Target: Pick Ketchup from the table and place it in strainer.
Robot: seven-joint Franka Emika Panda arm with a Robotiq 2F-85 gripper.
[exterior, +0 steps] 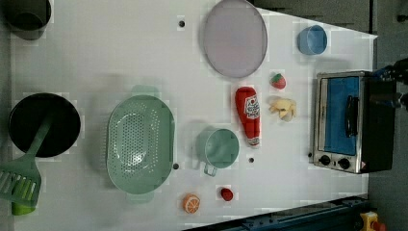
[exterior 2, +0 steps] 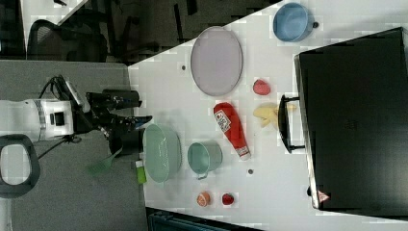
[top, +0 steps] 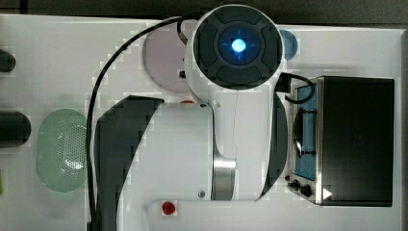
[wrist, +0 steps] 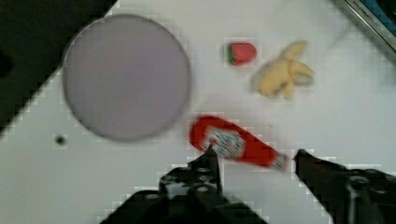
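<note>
The Ketchup (exterior: pixel 248 115) is a red squeeze bottle with a white label, lying flat on the white table between the mauve plate and the green cup; it also shows as the Ketchup (exterior 2: pixel 231 126) and the Ketchup (wrist: pixel 233 145). The pale green perforated strainer (exterior: pixel 139 144) sits apart from it, beyond the cup, and holds nothing; the strainer (top: pixel 60 149) and strainer (exterior 2: pixel 162 151) match. My gripper (wrist: pixel 254 150) hangs open well above the bottle, whose neck end lies between the two black fingers in the wrist view. The gripper (exterior 2: pixel 137 120) is high off the table.
A mauve plate (exterior: pixel 234 37), strawberry (exterior: pixel 277 81) and peeled banana (exterior: pixel 283 108) lie near the bottle. A green cup (exterior: pixel 219 148) stands between bottle and strainer. A toaster oven (exterior: pixel 346 122), blue bowl (exterior: pixel 312 39), black pan (exterior: pixel 43 124), orange slice (exterior: pixel 191 203) and red fruit (exterior: pixel 226 194) ring the table.
</note>
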